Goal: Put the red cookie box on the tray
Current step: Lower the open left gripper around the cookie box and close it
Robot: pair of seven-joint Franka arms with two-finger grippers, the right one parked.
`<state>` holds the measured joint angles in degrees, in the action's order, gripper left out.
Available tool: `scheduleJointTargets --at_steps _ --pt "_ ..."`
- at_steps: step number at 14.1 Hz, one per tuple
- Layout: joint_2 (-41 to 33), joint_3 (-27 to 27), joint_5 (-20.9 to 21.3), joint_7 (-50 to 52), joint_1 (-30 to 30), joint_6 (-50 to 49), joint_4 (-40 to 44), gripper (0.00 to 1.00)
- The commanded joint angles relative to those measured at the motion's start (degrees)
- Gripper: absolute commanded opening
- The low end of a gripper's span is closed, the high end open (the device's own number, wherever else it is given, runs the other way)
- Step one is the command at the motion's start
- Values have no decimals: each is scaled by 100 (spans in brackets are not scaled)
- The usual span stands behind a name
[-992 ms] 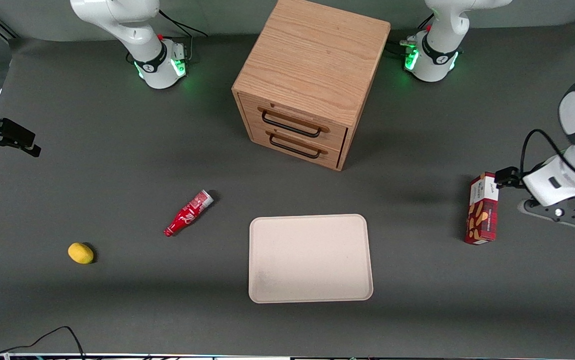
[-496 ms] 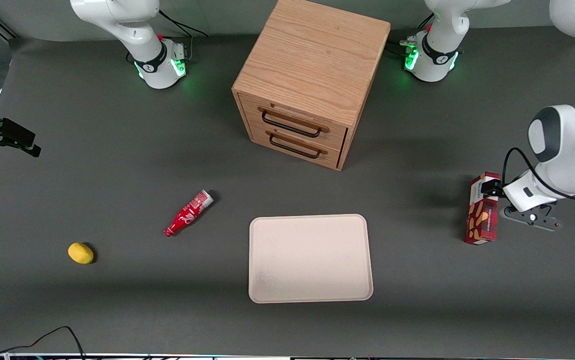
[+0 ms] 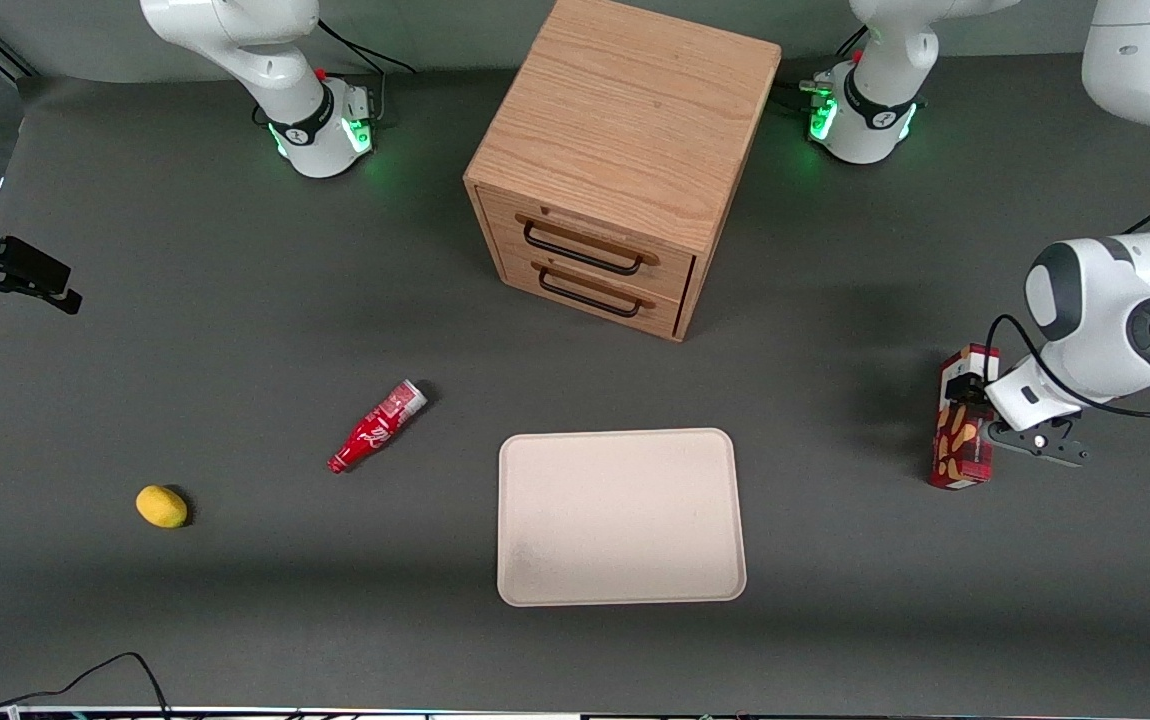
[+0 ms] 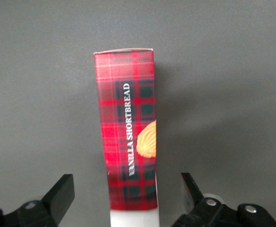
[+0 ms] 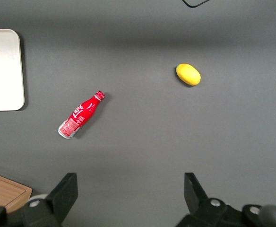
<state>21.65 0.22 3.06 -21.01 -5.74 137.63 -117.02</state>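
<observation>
The red cookie box (image 3: 961, 445) rests on its long narrow edge on the dark mat toward the working arm's end of the table. Its tartan side with a cookie picture (image 4: 128, 118) fills the left wrist view. My gripper (image 3: 975, 402) is down over the end of the box farther from the front camera. It is open (image 4: 126, 185), with one black finger (image 4: 61, 190) on each side of the box and a gap showing on both sides. The cream tray (image 3: 620, 520) lies flat mid-table, well apart from the box, with nothing on it.
A wooden two-drawer cabinet (image 3: 625, 150) stands farther from the front camera than the tray. A small red bottle (image 3: 377, 426) lies on its side beside the tray, toward the parked arm's end. A yellow fruit (image 3: 161, 506) sits farther that way.
My arm has swung in over the box and the gripper has come down around its end. The box, tray, bottle and fruit have not moved.
</observation>
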Motion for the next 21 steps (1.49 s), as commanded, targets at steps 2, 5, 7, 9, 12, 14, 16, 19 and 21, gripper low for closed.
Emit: scheduleJointTargets --at_steps 2,5,7,9,12,14,16,19,21 --pt "102 -40 -209 -105 -59 317 -102 100" --pt "111 -49 -218 -105 -59 326 -111 100" --pt "111 -49 -218 -105 -59 326 -111 100" --pt "111 -49 -262 -105 -59 326 -102 100" --pt "103 -49 -315 -123 -59 326 -111 25" --pt "94 -49 -332 -132 -59 326 -111 0" --pt "94 -49 -333 -132 -59 326 -102 0" --pt "33 -49 -333 -123 -50 239 -93 0" --pt "-238 -57 -333 -140 -41 -23 -41 0"
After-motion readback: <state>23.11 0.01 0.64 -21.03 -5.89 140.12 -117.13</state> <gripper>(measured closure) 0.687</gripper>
